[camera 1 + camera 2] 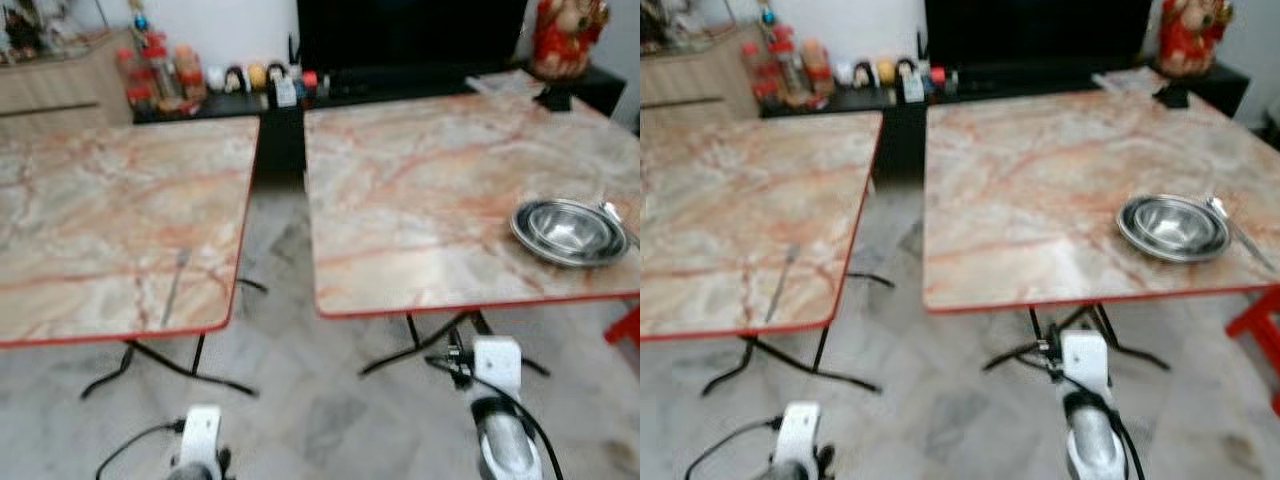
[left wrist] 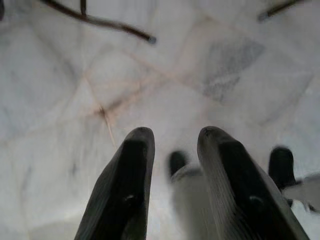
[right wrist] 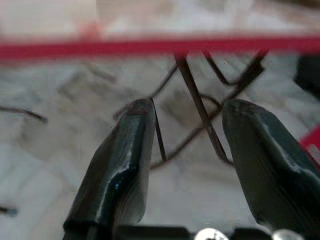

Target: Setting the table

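While both arms hang low over the marble floor (image 1: 330, 400), the left gripper (image 2: 172, 145) points down at bare tiles, fingers slightly apart and empty. Ahead, the right gripper (image 3: 185, 120) is spread wide and empty below the right table's (image 1: 420, 200) red edge. A floor gap separates this from the left table (image 1: 100, 220), where a utensil (image 1: 176, 285) lies. Farther right, well beyond the right gripper, a steel bowl (image 1: 568, 232) sits near the table's front edge, a spoon (image 1: 1238, 232) beside it.
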### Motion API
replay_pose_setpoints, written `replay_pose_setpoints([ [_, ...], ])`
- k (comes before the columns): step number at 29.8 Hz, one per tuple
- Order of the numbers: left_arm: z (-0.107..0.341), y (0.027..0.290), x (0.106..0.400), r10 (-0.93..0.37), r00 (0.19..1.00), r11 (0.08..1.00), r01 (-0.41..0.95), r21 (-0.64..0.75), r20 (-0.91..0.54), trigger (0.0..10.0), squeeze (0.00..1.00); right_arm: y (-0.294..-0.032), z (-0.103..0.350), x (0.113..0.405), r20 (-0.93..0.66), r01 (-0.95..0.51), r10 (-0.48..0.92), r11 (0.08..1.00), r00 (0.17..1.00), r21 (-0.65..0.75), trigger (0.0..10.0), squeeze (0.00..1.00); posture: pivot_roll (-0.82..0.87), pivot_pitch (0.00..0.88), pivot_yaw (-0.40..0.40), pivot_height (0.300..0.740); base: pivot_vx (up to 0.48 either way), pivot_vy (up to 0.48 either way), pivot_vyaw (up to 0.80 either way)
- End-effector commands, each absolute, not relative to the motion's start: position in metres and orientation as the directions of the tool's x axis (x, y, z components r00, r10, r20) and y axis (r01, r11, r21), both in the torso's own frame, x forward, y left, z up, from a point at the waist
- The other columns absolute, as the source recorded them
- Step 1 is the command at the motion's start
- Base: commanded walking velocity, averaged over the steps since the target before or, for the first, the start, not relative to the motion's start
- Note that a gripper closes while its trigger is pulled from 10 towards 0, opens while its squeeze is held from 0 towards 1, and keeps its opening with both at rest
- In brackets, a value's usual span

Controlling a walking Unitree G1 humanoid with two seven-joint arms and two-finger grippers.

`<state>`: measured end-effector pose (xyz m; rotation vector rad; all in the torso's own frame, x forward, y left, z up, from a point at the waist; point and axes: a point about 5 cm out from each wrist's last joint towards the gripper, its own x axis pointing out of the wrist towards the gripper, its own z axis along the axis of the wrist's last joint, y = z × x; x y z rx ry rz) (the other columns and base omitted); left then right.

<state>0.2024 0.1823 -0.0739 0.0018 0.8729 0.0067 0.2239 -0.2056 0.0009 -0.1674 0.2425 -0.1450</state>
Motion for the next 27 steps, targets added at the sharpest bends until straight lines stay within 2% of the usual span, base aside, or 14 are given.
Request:
replay_pose_setpoints([
  [1,-0.075,0.193,0.199,0.036,0.633,0.999,-0.024,0.026,-0.773,10.0,0.00,-0.200,-0.007,0.222,-0.253,0.112,-0.154,0.979,0.955,-0.172,10.0,0.00,-0.10,0.000,0.038,0.740,0.000,0.386,0.00],
  [9,-0.075,0.194,0.198,0.044,0.629,0.999,-0.026,0.036,-0.776,10.0,0.00,-0.215,-0.044,0.193,-0.444,0.178,-0.225,0.973,0.867,-0.146,10.0,0.00,-0.10,0.000,0.041,0.740,0.000,0.369,0.00],
  [15,-0.075,0.194,0.198,0.051,0.625,0.998,-0.011,0.057,-0.779,10.0,0.00,-0.216,-0.062,0.183,-0.563,0.214,-0.224,0.973,0.796,-0.085,10.0,0.00,-0.10,0.000,0.043,0.740,0.000,0.000,0.00],
  [24,-0.075,0.194,0.199,0.061,0.617,0.998,-0.021,0.061,-0.785,10.0,0.00,-0.209,-0.081,0.169,-0.708,0.184,-0.169,0.981,0.685,-0.056,10.0,0.00,-0.09,0.000,0.045,0.740,0.000,0.000,0.00],
  [27,-0.074,0.193,0.201,0.060,0.619,0.998,-0.021,0.059,-0.783,10.0,0.00,-0.208,-0.085,0.163,-0.744,0.181,-0.169,0.981,0.647,-0.066,10.0,0.00,-0.09,0.000,0.045,0.740,0.000,0.350,0.00],
])
